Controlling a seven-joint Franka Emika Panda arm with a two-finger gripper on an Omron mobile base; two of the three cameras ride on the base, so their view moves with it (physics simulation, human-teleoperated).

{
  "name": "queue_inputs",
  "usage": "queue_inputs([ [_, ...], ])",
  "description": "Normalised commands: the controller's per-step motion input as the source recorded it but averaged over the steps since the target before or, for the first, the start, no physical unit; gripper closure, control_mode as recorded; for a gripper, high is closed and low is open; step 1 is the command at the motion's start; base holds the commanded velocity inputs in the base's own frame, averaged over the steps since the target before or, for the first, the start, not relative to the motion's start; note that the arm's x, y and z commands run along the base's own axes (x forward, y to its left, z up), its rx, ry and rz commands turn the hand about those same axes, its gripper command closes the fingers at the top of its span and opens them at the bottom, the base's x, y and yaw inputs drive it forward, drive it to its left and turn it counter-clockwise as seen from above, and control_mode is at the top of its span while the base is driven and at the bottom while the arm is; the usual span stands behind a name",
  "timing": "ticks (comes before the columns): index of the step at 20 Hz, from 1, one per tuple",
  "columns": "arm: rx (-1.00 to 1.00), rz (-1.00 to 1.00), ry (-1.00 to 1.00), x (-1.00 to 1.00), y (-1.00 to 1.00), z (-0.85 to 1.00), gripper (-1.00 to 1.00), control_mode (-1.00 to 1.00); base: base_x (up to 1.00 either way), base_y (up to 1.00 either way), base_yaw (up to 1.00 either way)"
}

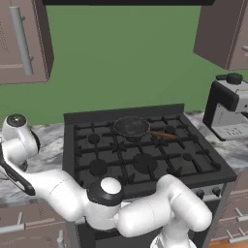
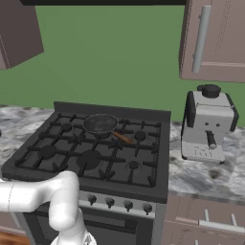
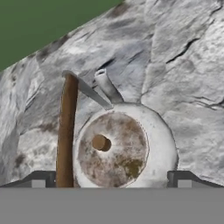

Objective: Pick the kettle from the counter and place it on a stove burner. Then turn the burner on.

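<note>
The kettle (image 3: 124,146) is seen from above in the hand view: squat and silvery-white, with a brown-stained lid, a small knob, a short spout and a thin brown arched handle (image 3: 66,131) on its left. It stands on the marbled counter (image 3: 175,65). My gripper (image 3: 111,181) is open just above it, one fingertip on each side of the body, touching nothing. In the left base view my arm reaches far left over the counter (image 1: 48,145). A mid-sized stove burner (image 1: 97,167) (image 2: 47,152) sits at the stove's front left.
A dark frying pan (image 1: 131,127) (image 2: 100,123) with a wooden handle rests on a back burner. A coffee machine (image 1: 227,109) (image 2: 208,124) stands on the counter right of the stove. Control knobs (image 2: 110,202) line the stove front. Wall cabinets hang above both sides.
</note>
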Motion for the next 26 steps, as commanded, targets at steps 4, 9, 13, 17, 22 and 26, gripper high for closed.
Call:
queue_inputs([
  [4,0.07,0.00,0.00,0.33,0.08,0.00,-1.00,-1.00,0.00,0.00,0.00],
  [9,0.03,0.00,0.01,0.26,0.16,-0.03,-1.00,-1.00,0.00,0.00,0.00],
  [13,0.00,0.00,0.07,0.23,0.18,-0.12,1.00,-1.00,0.00,0.00,0.00],
  [17,0.00,0.00,0.00,0.00,0.00,0.00,1.00,-1.00,0.00,0.00,0.00],
  [22,0.00,0.00,-0.01,-0.03,0.00,0.00,1.00,-1.00,0.00,0.00,0.00],
  [26,0.00,0.00,-0.10,-0.34,-0.01,0.00,1.00,-1.00,0.00,0.00,0.00],
])
